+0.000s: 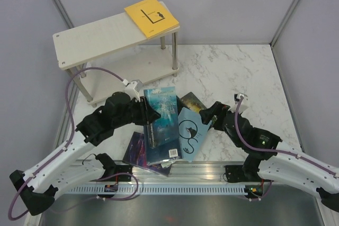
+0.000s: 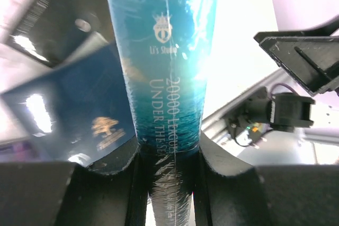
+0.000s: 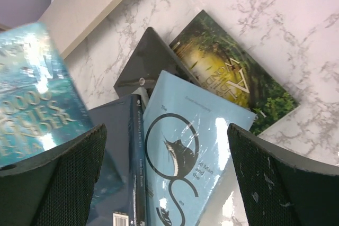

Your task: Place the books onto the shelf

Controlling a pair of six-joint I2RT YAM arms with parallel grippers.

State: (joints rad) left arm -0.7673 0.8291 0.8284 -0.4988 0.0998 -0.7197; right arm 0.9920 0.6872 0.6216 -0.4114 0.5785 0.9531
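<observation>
We see the left gripper (image 2: 168, 154) clamped on the teal book (image 1: 161, 125), over the pile on the white marble table (image 1: 238, 72). Our right gripper (image 3: 169, 183) gapes wide above the light blue book (image 3: 185, 157). One yellow book (image 1: 151, 17) lies on the shelf (image 1: 90, 38), top board, right end. Plain grey walls (image 1: 222, 3) around.

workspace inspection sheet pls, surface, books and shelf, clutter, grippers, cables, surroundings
surface: white marble table, books piled at near edge
job's things: yellow book lies on shelf top; teal book, light blue book, green-gold book, navy book, purple book off the shelf
clutter: nothing seen
grippers: left gripper shut on teal book's spine; right gripper open above light blue book
cables: purple cables loop off both arms
surroundings: grey walls
</observation>
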